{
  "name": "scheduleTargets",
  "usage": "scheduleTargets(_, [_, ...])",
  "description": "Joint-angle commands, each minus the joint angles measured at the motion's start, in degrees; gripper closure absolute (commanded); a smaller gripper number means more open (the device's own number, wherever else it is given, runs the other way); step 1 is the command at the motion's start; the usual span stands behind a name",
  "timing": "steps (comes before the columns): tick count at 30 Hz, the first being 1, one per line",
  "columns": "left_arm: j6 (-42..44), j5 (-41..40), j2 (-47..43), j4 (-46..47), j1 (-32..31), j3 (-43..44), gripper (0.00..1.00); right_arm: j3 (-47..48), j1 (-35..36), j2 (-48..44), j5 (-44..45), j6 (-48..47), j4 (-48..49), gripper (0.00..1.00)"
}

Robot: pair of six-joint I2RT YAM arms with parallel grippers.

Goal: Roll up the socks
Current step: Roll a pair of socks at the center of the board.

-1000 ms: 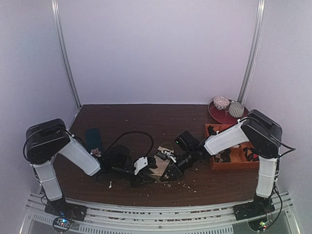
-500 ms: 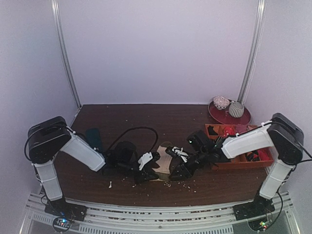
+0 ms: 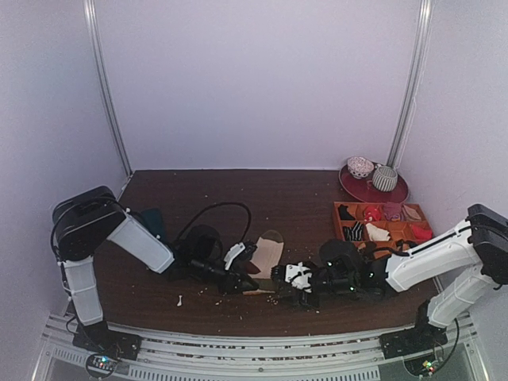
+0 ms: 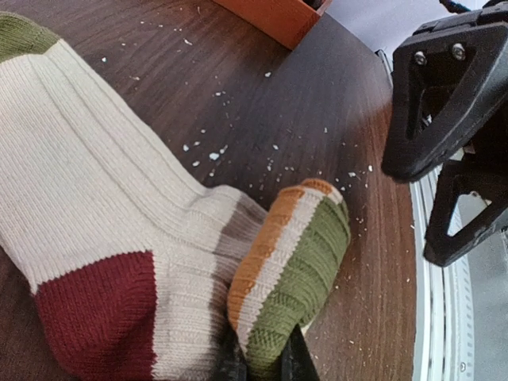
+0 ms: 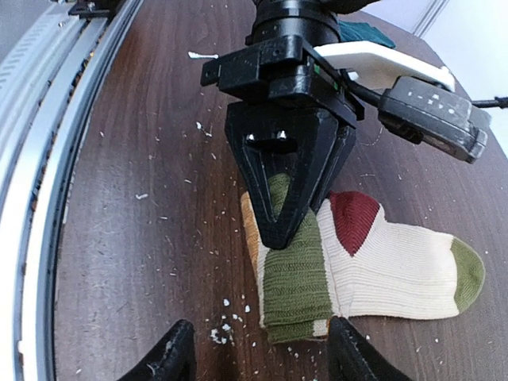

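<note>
Pinching the folded end of the socks (image 5: 397,270), the left end effector (image 5: 282,228) is clenched; the right end effector (image 5: 262,353) gapes released. One slip and that fold could spring flat.

The top view looks down over the whole counter (image 3: 238,186); both wrist views sit low, close, facing each other across the socks (image 4: 95,198).

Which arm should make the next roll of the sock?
Left: the left gripper is shut on the folded end of the sock. The right gripper is open and holds nothing.
</note>
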Motion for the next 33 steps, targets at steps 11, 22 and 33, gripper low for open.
scheduleTargets(11, [-0.66,-1.37,5.58,-19.39,0.52,-3.61,1.0,8.75,2.18,12.64,11.17,-8.86,-1.32,0.48])
scheduleTargets(22, [2.26,-3.39,0.72,-17.37,1.13,-3.73,0.68,10.2,1.96,17.6,12.31,-1.89,-7.41,0.83])
scheduleTargets(33, [19.88,-7.95,-20.19,-2.77,0.79,-7.61,0.02,17.01,-4.68,20.71,-17.68,8.94,-25.62,0.85])
